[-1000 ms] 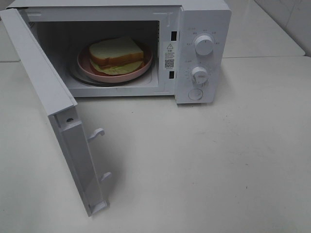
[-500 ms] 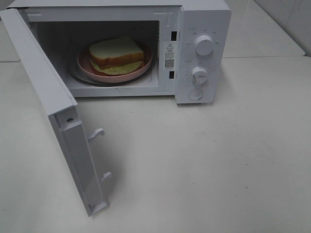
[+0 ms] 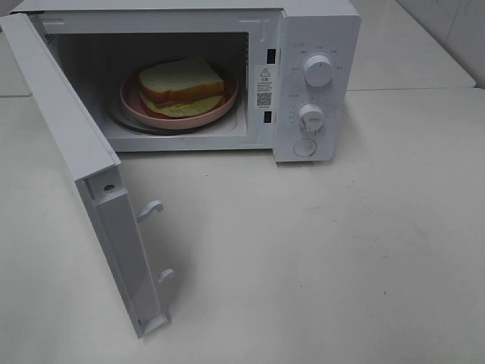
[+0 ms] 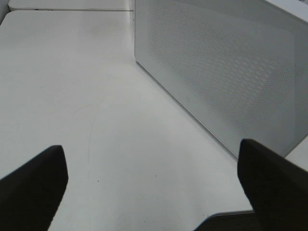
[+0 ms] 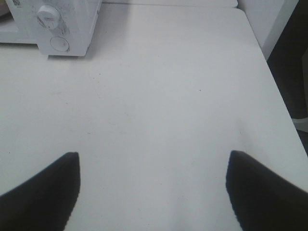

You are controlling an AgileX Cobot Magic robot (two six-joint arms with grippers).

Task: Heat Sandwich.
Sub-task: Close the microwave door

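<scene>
The sandwich [image 3: 182, 85] lies on a round pink plate [image 3: 227, 101] inside the white microwave [image 3: 318, 45], on its turntable. The microwave door [image 3: 76, 152] stands wide open, swung out toward the front left. Neither arm shows in the exterior high view. My left gripper [image 4: 151, 187] is open above the table, its dark fingers [image 4: 33, 187] spread, with the outer face of the door [image 4: 226, 72] ahead of it. My right gripper [image 5: 153, 192] is open too, empty, over bare table with the microwave's knobs [image 5: 48, 14] far off.
Two knobs [image 3: 318, 70] and a round button [image 3: 305, 147] sit on the microwave's control panel. Door latch hooks [image 3: 151, 208] stick out of the door's inner edge. The white table [image 3: 341, 250] ends in an edge at the right [image 5: 279, 91].
</scene>
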